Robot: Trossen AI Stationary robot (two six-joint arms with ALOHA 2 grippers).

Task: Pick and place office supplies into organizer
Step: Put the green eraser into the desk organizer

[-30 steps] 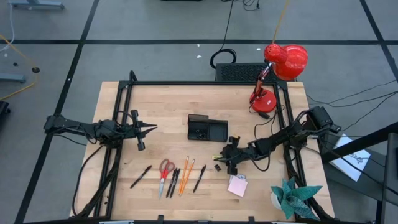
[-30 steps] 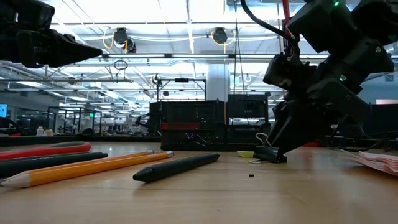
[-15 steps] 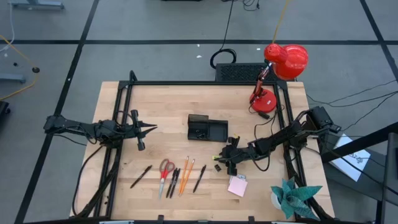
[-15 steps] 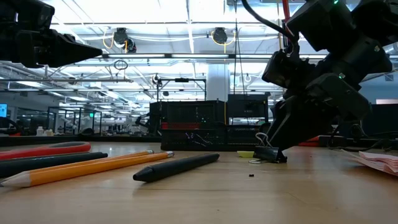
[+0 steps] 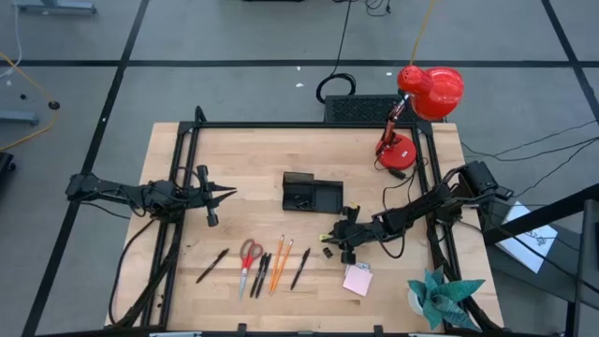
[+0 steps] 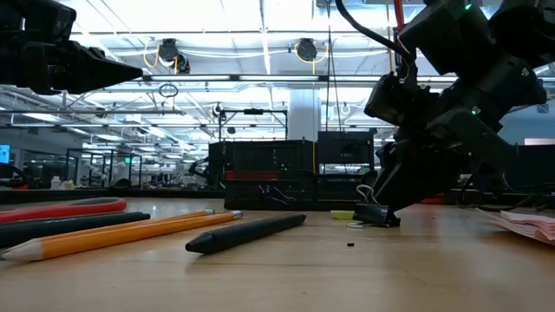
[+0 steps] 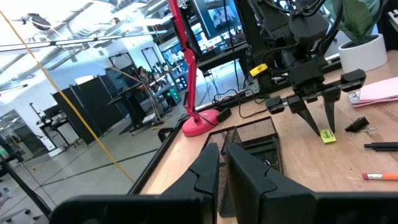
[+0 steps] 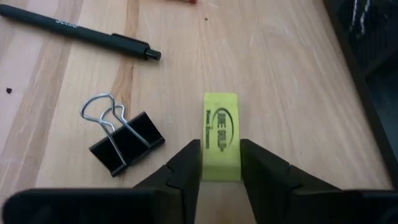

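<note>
The right gripper point(image 8: 219, 163) was down at the wooden table point(image 5: 243, 159), its two dark fingers point(image 8: 185, 163) set on either side of the small yellow rectangular eraser point(image 8: 220, 143) and touching its sides. The eraser lay flat on the tabletop, in front of the black mesh organizer tray point(image 5: 312, 195). A black binder clip with wire handles point(image 8: 122, 139) sat just beside the eraser, and a black pen point(image 8: 79, 32) lay near it. The left gripper point(image 5: 225, 194) hovered at the table's left side, fingers nearly closed and empty.
</note>
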